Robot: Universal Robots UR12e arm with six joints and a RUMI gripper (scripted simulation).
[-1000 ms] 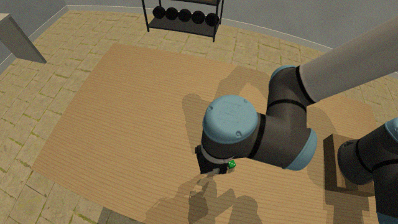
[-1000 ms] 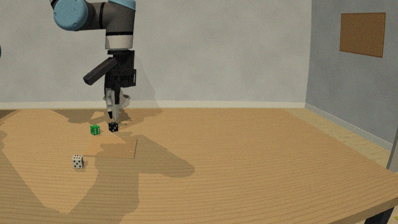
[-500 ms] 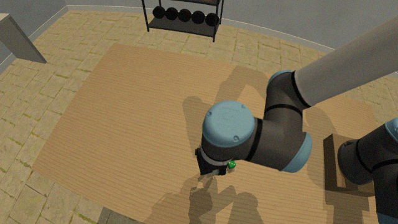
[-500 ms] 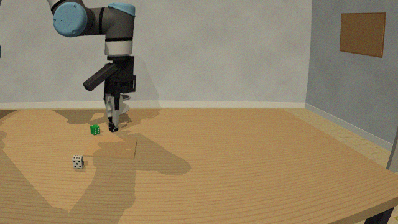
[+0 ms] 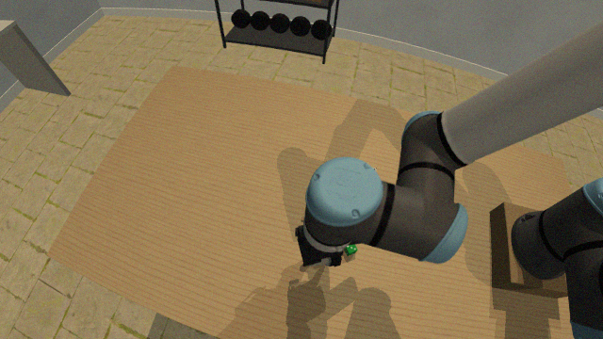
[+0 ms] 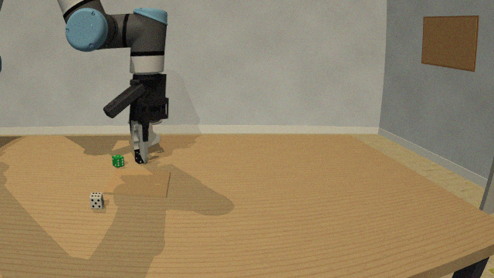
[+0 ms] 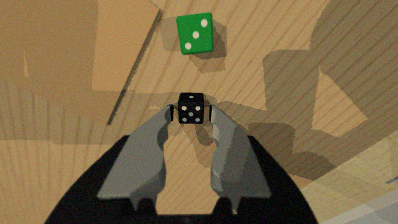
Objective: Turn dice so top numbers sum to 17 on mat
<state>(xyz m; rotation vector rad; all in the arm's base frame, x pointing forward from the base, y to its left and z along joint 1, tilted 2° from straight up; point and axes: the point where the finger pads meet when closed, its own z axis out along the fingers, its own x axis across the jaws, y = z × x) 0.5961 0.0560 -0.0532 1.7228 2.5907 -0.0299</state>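
A robot arm (image 5: 416, 212) (image 6: 148, 35) is working over a wooden table (image 5: 198, 179) (image 6: 309, 185) in what looks like a lab or training room. Behind, a rack (image 5: 278, 43) is holding black round objects, possibly dumbbells.

No letters or brand names can be read; numbers are shown only as pips on dice. On the white die (image 6: 96, 201), six black pips are shown on the top face and five on the front face. On the green die (image 5: 351, 250) (image 6: 118, 161) (image 7: 195, 34), a diagonal of three white pips is seen in the wrist view. On the black die (image 6: 138, 157) (image 7: 191, 108), five white pips can be counted on one face; the adjoining face is too foreshortened to be read surely.
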